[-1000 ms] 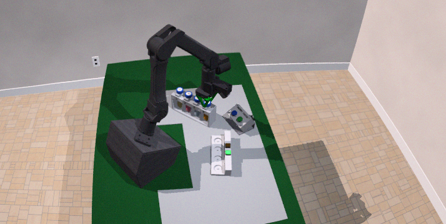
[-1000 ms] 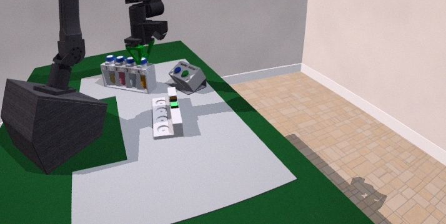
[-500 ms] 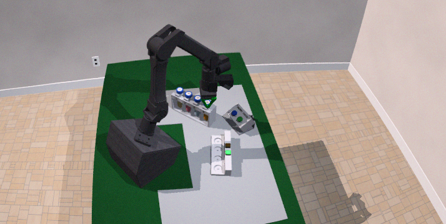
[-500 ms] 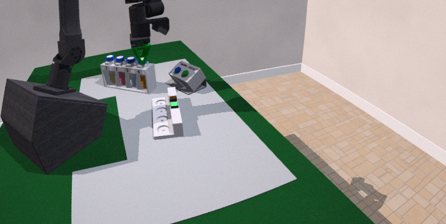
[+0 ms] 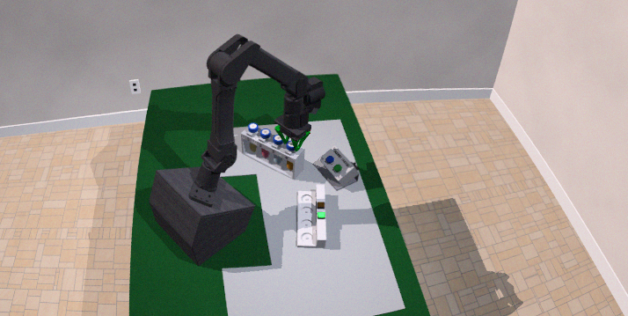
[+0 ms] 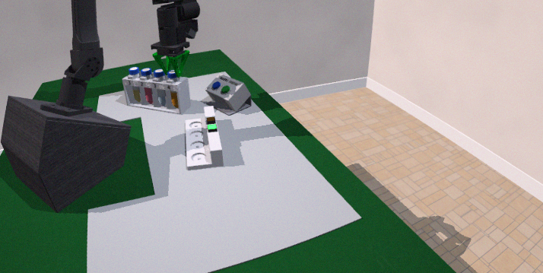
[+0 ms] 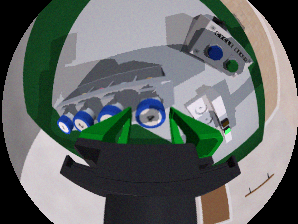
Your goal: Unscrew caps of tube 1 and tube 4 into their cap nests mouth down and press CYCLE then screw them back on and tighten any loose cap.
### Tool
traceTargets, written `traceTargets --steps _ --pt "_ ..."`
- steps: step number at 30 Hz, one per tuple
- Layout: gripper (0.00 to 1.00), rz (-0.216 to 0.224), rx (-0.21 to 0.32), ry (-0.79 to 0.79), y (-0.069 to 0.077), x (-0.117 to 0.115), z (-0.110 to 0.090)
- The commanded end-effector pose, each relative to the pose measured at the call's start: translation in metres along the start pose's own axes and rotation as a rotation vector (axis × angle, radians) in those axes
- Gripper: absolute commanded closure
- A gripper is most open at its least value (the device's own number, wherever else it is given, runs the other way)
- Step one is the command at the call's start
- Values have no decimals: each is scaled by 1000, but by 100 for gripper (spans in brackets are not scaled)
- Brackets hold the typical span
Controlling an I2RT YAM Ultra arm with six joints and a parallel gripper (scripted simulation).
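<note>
Your wrist view shows jaws spread around tube 4's cap (image 7: 149,112), gripping nothing; top and exterior show 4 vacant nests (image 6: 198,138), green lamp (image 6: 211,126) lit.

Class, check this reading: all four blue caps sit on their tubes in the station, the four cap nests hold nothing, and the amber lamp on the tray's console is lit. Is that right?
Not quite. The lit lamp is the green lamp, not the amber one; the exterior view shows it glowing beside the cap tray. The rest stands: the four caps are on their tubes and the nests hold nothing.
</note>
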State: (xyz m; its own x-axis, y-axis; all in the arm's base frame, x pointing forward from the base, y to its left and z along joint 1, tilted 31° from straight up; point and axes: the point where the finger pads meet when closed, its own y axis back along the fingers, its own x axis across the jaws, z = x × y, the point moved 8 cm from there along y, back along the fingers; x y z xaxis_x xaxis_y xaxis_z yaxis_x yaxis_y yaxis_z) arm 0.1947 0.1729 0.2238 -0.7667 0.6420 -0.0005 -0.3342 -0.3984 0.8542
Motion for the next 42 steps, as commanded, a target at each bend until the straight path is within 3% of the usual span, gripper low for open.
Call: traceTargets --steps 1,9,17,18,32,42 --pt "51 -3 -8 260 2 0 1" --pt "51 -4 -8 677 2 0 2" --pt "51 -4 -8 683 2 0 2" --pt "100 -4 -8 683 2 0 2" --pt "100 -4 -8 683 2 0 2" --pt "100 -2 -8 183 2 0 2"
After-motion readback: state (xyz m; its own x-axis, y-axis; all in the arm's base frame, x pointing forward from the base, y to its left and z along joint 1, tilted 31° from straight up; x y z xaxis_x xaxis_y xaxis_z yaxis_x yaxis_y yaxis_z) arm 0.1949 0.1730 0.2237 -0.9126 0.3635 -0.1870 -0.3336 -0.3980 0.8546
